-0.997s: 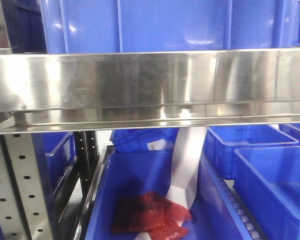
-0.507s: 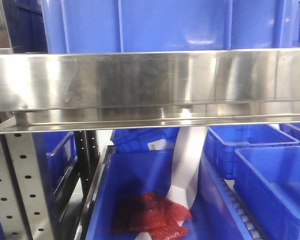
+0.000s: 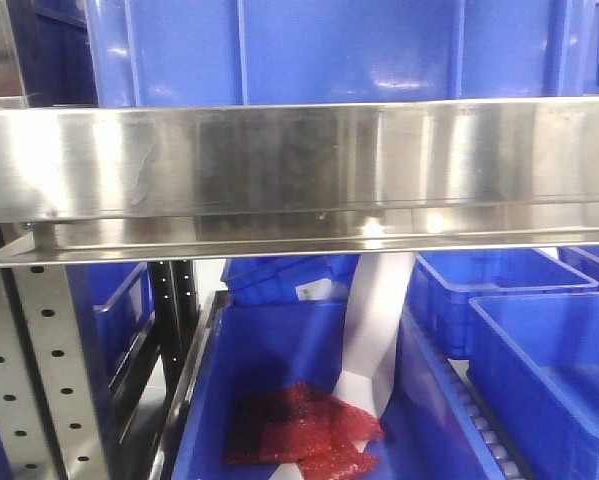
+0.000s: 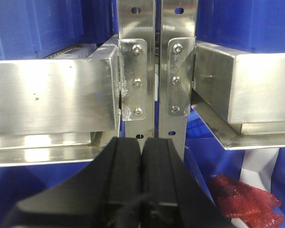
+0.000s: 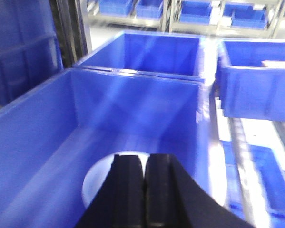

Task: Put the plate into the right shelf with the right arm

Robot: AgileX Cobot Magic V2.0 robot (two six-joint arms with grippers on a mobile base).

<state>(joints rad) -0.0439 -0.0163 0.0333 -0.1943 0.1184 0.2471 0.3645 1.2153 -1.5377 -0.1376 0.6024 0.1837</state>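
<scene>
Right gripper (image 5: 144,164) has its jaws closed together, holding nothing, above the white plate (image 5: 95,186). Plate lies flat on the floor of the blue crate (image 5: 47,137) in the right shelf (image 3: 299,170), face up; it's round, so no long axis. Risk: arm clips the crate wall on retreat. Left gripper (image 4: 141,147) is also closed, empty.

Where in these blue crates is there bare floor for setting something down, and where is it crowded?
Free: the crate floor left of the plate, up to the left wall, and the empty crate behind. Crowded: beneath the right hand, where the plate lies, and the front view's crate holding red packets.
</scene>
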